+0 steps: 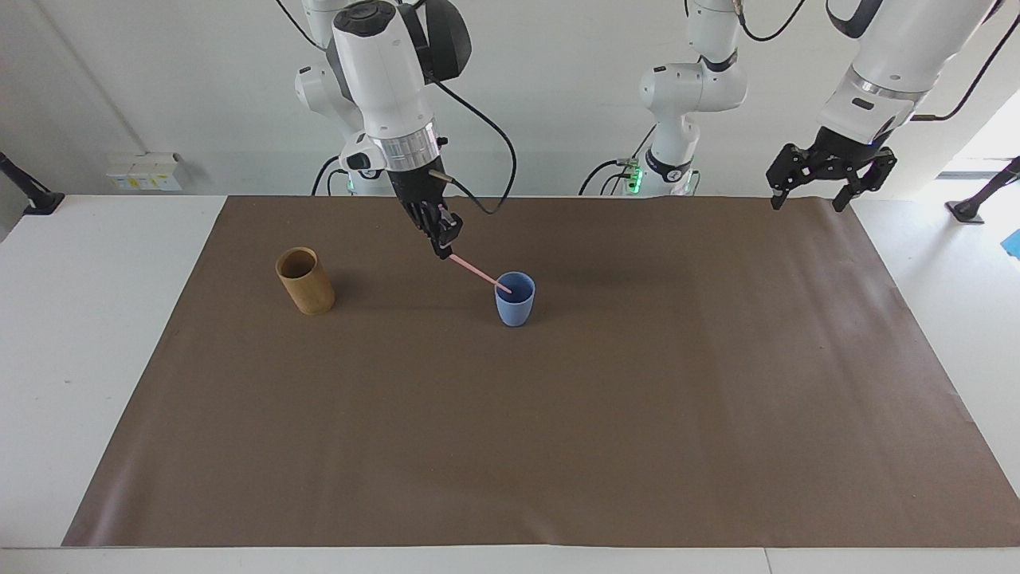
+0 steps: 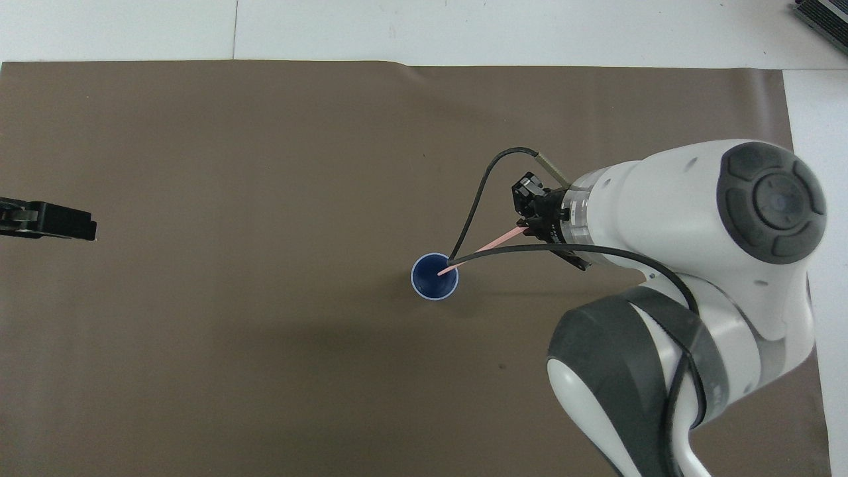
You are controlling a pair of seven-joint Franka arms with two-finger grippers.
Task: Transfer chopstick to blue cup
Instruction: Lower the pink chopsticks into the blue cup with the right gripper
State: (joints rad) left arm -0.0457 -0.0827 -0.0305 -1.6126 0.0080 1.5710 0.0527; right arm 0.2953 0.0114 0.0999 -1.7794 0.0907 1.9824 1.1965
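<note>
The blue cup (image 1: 515, 301) stands upright mid-mat; it also shows in the overhead view (image 2: 430, 283). My right gripper (image 1: 443, 249) is shut on one pale-pink chopstick (image 1: 478, 273) and holds it tilted, beside the cup toward the right arm's end. The chopstick's lower tip is inside the cup's mouth, as the overhead view (image 2: 487, 244) also shows. In that view the right gripper (image 2: 528, 222) sits at the stick's upper end. My left gripper (image 1: 806, 203) is open and empty, up over the mat's edge at the left arm's end, waiting; it also shows in the overhead view (image 2: 63, 224).
A tan cylindrical cup (image 1: 304, 281) stands on the brown mat (image 1: 558, 446) toward the right arm's end, with nothing showing in it. In the overhead view my right arm (image 2: 669, 278) hides it.
</note>
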